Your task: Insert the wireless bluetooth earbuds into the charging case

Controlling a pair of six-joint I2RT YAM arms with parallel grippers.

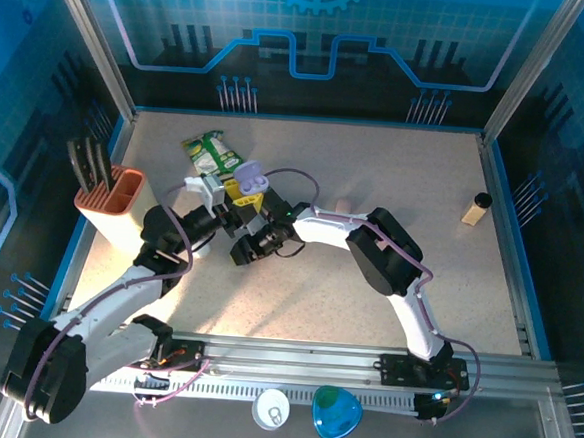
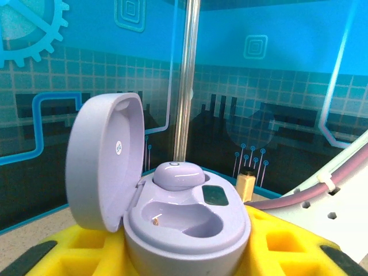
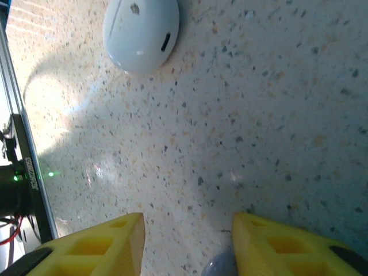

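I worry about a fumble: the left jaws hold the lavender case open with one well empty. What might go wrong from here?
1. A small lavender piece sits low between the jaws of the right gripper; whether it is gripped is unclear, so it may drop onto the table.
2. The lavender case in the left gripper has one earbud seated and the near well empty; a skewed push might twist the case or strike its raised lid.
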